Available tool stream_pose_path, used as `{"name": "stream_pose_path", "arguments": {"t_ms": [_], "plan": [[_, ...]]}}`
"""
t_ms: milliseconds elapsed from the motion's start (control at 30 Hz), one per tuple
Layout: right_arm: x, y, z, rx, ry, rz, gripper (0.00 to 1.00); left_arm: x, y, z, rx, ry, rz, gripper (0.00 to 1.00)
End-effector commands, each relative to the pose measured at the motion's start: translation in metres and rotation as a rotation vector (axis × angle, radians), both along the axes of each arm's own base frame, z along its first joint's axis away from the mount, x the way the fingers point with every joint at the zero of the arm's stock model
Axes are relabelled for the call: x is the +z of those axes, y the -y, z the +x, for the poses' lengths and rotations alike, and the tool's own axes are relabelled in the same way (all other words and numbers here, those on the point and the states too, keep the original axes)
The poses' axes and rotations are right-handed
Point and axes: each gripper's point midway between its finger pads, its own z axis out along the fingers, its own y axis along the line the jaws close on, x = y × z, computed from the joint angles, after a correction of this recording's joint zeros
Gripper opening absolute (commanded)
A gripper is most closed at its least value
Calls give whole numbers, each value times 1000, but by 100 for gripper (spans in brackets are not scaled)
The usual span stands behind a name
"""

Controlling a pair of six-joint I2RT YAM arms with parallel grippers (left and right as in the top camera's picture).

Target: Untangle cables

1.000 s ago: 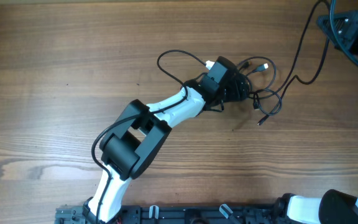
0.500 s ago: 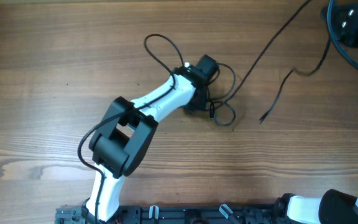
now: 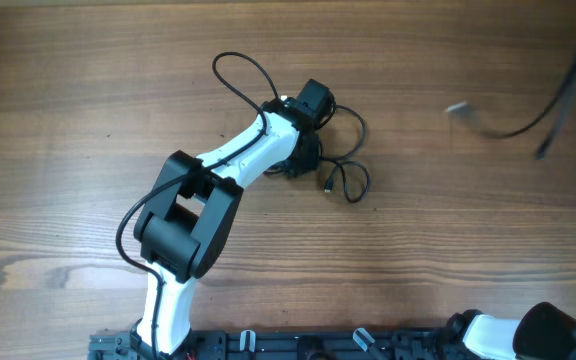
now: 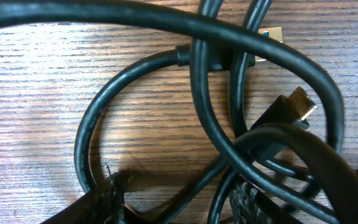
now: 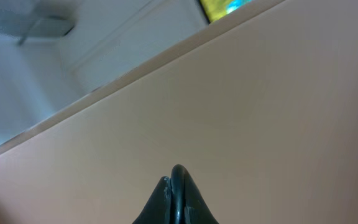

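Observation:
The black cables [image 3: 346, 178] lie bunched in loose loops at the table's middle. My left gripper [image 3: 306, 150] is down on the bunch. In the left wrist view its fingertips [image 4: 114, 200] stand partly apart with cable strands [image 4: 207, 112] running between them, and a gold-tipped plug [image 4: 297, 106] lies close by. One separate cable [image 3: 528, 125] hangs blurred in the air at the far right. My right gripper [image 5: 178, 186] is shut on a thin black strand and points up at a wall. It is outside the overhead view.
The wooden table [image 3: 88, 120] spreads around the bunch. The left arm [image 3: 183, 215] lies across the front middle. The right arm's base [image 3: 558, 335] sits at the front right corner, and a dark rail [image 3: 298, 345] runs along the front edge.
My left gripper has dragged the bunch to the left. One cable has come out of the bunch and been lifted up and away to the right.

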Motion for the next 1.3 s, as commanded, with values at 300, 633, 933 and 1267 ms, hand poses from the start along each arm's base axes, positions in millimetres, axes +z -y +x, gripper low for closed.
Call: {"name": "stream_pose_path", "arguments": {"t_ms": [300,633,933,1267], "plan": [[-141,-27,7,21,-560,0,4,26,-37,-12,47,-53,49,80],[-68,64,30,-498,-251,-283,4,113,-34,-9,60,82,-108,100],[-242,218,93,-700,-646,-177,4,115,-30,-3,58,105,-126,100],[-505,234,125,-535,-1159,75,19,116,-27,-2,72,109,-143,100]]}}
